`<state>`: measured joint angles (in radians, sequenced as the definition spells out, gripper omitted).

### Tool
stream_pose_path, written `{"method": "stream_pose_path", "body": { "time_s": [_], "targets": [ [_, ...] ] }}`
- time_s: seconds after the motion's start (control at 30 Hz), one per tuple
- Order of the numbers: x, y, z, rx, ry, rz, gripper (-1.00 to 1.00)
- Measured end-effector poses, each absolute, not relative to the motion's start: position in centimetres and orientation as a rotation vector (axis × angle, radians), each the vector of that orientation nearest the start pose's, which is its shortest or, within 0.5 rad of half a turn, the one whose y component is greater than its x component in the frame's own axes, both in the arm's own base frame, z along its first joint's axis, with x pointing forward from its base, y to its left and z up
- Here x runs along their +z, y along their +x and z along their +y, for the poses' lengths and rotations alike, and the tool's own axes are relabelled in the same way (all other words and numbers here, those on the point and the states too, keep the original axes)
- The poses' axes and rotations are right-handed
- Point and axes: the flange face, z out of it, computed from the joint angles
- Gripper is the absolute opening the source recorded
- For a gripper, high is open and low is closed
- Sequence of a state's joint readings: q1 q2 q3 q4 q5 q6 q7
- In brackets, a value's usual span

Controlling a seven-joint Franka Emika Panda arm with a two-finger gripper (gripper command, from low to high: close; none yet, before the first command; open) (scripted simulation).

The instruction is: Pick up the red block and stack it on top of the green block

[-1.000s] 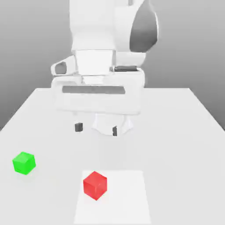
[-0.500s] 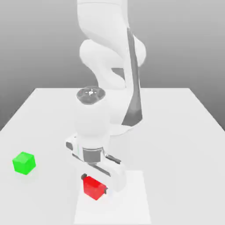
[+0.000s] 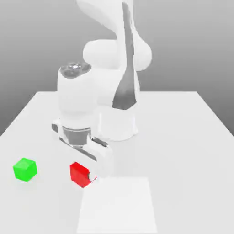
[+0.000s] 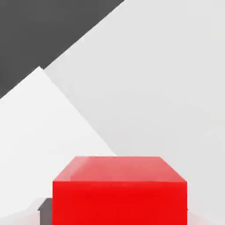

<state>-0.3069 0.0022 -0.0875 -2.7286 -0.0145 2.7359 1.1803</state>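
The red block (image 3: 79, 174) sits between my gripper's (image 3: 84, 176) fingers, which are shut on it. In the exterior view it is held just left of the lighter square patch (image 3: 117, 205), and it looks slightly raised off the table. The hand view has the red block (image 4: 118, 191) close up, with one dark fingertip (image 4: 45, 205) showing beside it. The green block (image 3: 24, 169) rests on the table to the exterior view's left of the red one, apart from it, with a gap of about one block width between them.
The arm's white base (image 3: 116, 123) stands behind the gripper at mid-table. The white table (image 3: 183, 151) stretches wide to the exterior view's right. The table's front edge lies close below the lighter patch.
The open gripper came down over the red block and shut on it. It has since carried the block up and toward the exterior view's left, nearer the green block.
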Motion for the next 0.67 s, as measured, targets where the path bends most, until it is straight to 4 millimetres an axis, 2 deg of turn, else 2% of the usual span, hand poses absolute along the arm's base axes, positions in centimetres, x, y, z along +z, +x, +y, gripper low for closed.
{"method": "stream_pose_path", "body": {
  "time_s": [0.17,0.27,0.37,0.53,0.57,0.67],
  "targets": [
    [23.8,31.8,-25.3,-0.008,-2.115,2.329,-1.0],
    [24.4,27.8,-30.0,-0.003,-2.05,2.381,-1.0],
    [23.0,27.6,-30.5,-0.005,-2.062,2.366,-1.0],
    [19.1,27.6,-30.4,-0.003,-2.07,2.36,-1.0],
    [18.4,27.5,-30.4,-0.002,-2.069,2.362,1.0],
    [18.4,27.5,-30.4,-0.002,-2.069,2.362,1.0]
  ]
}}
